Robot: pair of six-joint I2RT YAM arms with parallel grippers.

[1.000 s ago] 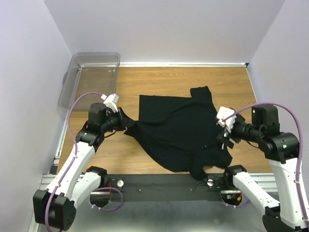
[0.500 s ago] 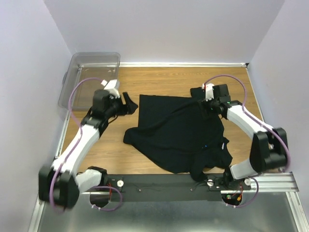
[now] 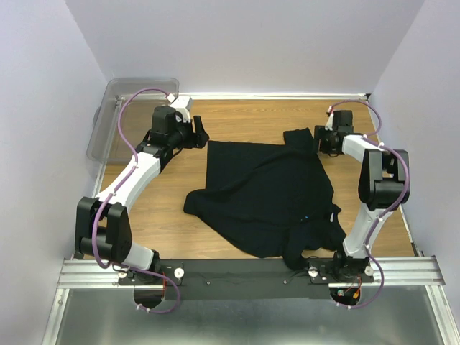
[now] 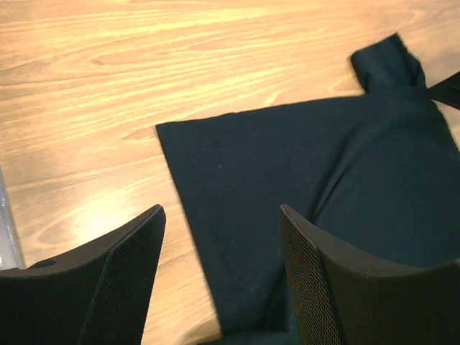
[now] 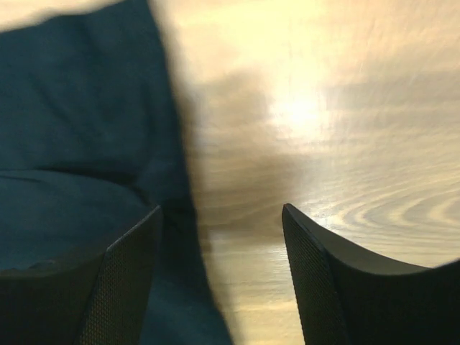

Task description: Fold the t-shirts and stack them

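— Where is the t-shirt (image 3: 266, 194) found?
— It is spread out, rumpled, in the middle of the table (image 3: 237, 115).
— How are the hands held?
— The left hand (image 4: 223, 215) and the right hand (image 5: 219, 215) are opened wide; nothing is gripped.

1. A robotics lab test cell: plain pale panels (image 3: 244, 43) box in a wood-topped counter (image 3: 251, 118) on three sides.
2. Two white-and-black robot arms, the left arm (image 3: 140, 169) and the right arm (image 3: 379, 176), stand bolted to an aluminium rail (image 3: 410, 267) along the counter's near edge.
3. Purple cables (image 3: 144, 90) loop openly over the arms' joints, and a clear plastic bin (image 3: 141, 80) sits at the far left corner.
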